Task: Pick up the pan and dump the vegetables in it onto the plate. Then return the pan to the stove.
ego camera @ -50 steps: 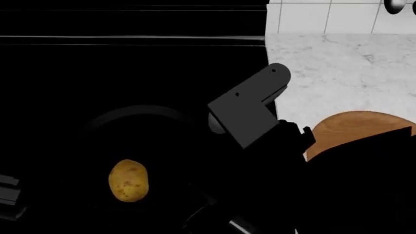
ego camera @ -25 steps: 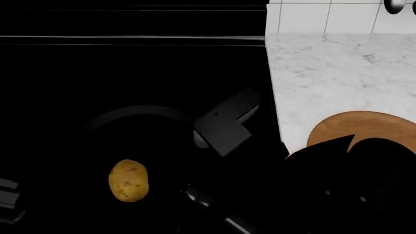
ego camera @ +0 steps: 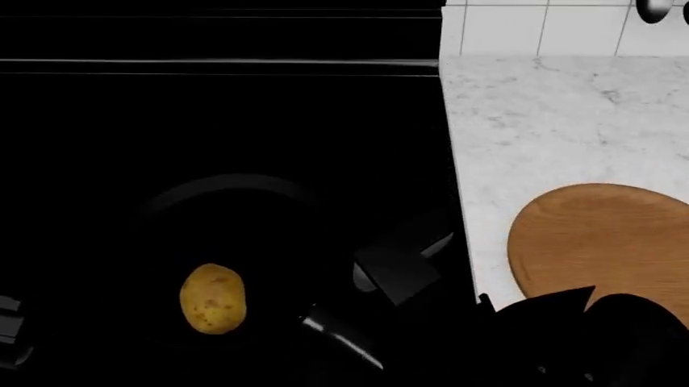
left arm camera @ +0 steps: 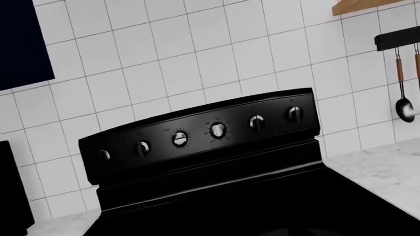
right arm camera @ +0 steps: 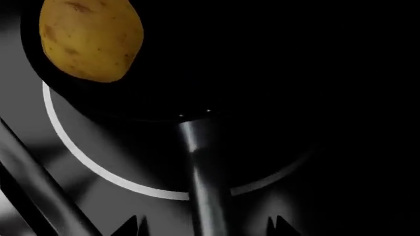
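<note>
The black pan [ego camera: 231, 242] sits on the stove [ego camera: 215, 113] with the speckled yellow-brown potato [ego camera: 212, 298] in it. Its shiny handle neck [ego camera: 339, 334] points toward the near edge. My right gripper [ego camera: 396, 272] hangs just right of the handle. In the right wrist view the gripper [right arm camera: 206, 229] is open, with one dark fingertip [right arm camera: 135, 226] on each side of the handle [right arm camera: 204, 172], apart from it; the potato [right arm camera: 90, 39] lies beyond. The wooden plate [ego camera: 598, 238] lies on the counter to the right. Of the left arm only a grey part [ego camera: 9, 322] shows.
A white marble counter [ego camera: 560, 121] lies right of the stove, with a tiled wall behind. The left wrist view shows the stove's black back panel with several knobs [left arm camera: 218, 130] and a ladle [left arm camera: 404, 105] hanging on the wall.
My right arm has moved down and toward the near edge, closer to the pan's handle, and now uncovers most of the plate. Pan and potato have not moved.
</note>
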{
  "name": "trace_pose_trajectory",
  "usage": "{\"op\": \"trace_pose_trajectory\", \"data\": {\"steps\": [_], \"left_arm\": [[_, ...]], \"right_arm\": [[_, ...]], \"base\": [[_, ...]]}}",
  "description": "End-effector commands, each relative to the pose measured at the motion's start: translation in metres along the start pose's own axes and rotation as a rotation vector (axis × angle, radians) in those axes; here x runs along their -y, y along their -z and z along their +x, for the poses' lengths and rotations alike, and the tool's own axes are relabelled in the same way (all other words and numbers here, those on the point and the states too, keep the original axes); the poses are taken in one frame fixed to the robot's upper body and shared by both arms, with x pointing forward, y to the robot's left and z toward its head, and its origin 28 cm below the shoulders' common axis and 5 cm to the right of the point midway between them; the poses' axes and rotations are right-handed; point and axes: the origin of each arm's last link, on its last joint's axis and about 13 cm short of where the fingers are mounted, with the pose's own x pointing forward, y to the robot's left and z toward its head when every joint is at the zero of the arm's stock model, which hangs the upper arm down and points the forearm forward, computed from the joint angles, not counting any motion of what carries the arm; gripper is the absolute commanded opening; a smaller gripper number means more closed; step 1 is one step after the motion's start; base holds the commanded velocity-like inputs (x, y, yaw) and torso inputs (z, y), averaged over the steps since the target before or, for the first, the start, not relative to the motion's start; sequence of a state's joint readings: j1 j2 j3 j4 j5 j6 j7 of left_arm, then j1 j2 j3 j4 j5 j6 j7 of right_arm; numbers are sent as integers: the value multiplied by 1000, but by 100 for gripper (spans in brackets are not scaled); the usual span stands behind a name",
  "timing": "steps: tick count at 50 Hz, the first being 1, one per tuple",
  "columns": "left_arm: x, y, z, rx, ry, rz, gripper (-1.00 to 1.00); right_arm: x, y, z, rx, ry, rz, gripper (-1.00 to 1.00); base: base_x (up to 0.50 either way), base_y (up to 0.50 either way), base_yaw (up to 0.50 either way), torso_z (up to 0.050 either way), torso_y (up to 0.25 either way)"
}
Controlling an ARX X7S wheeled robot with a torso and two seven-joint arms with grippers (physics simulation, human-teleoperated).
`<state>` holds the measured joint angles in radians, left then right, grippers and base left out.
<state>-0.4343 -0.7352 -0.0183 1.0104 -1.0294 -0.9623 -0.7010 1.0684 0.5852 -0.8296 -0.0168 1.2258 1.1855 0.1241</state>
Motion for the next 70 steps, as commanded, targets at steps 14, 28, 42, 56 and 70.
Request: {"op": "trace_pose_trajectory", "data": {"steps": [14,28,42,56,70], "left_arm": [[-3,-3,0,45,-42,-23,100],[-4,5,2,24,-47,-23,100],[-5,6,1,22,-49,-13,100],[-4,6,1,23,-46,-4,100],[-4,7,0,27,-51,2,100]], "right_arm": [[9,4,1,55,55,45,-100],[2,-31,-31,192,97,6,-100],[5,-46,-62,359,125,46,-100],[1,-39,-72,584,79,121,-100],[11,-14,-48,645,54,251,-100]], "base": [[2,0,1,0,0],[0,0,0,0,0],[0,0,-1,0,0],[0,0,0,0,3],[0,0,0,1,2]]}}
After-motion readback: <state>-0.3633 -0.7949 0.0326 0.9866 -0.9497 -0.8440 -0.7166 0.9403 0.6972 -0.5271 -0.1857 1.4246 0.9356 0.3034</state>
